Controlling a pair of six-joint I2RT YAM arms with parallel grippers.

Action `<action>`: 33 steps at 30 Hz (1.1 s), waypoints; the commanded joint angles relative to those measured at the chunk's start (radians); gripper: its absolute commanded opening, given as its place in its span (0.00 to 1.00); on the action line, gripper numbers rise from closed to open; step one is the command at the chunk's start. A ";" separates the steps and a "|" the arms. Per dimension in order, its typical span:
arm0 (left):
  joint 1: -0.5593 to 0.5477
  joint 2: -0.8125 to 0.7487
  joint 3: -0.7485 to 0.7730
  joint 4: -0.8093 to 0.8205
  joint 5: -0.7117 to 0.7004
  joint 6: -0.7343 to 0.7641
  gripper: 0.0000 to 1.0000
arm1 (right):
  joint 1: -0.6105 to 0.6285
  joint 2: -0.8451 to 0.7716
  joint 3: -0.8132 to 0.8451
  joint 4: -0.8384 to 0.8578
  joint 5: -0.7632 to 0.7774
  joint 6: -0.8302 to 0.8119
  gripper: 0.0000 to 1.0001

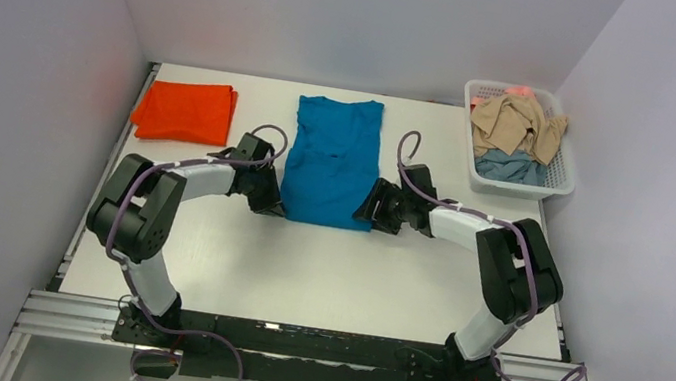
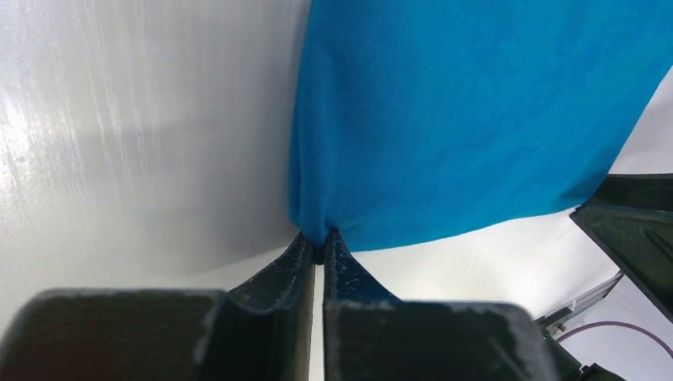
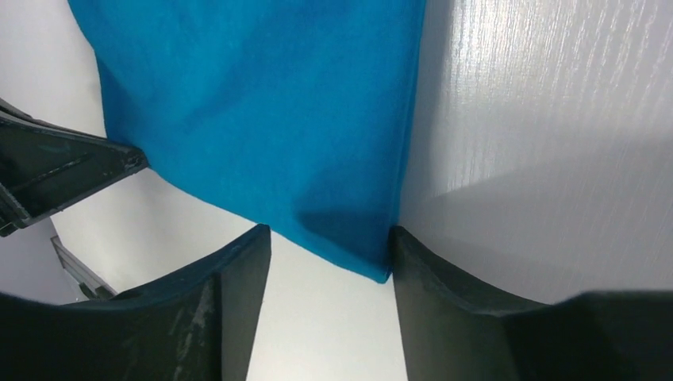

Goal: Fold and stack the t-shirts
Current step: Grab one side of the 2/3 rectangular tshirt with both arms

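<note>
Teal t-shirt (image 1: 332,159) corner in left gripper (image 2: 319,243) (tight pinch)

Overhead and close wrist views share the teal shirt (image 1: 331,164).

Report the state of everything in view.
teal-blue t-shirt, folded lengthwise, flat on table.
orange-red t-shirt, folded, far left.
left pincer, shut on teal-blue t-shirt's near corner.
right pincer, open around the other near corner.
basket, holding crumpled garments.
</note>
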 commanded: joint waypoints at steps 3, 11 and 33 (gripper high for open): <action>-0.007 0.064 0.027 -0.026 -0.063 0.010 0.00 | 0.024 0.045 0.032 -0.052 0.055 -0.007 0.52; -0.007 0.040 -0.001 -0.014 -0.091 0.026 0.00 | 0.056 0.022 0.032 -0.140 0.143 -0.037 0.53; -0.008 -0.068 -0.122 0.015 -0.114 0.037 0.00 | 0.130 -0.040 0.005 -0.164 0.129 -0.133 0.00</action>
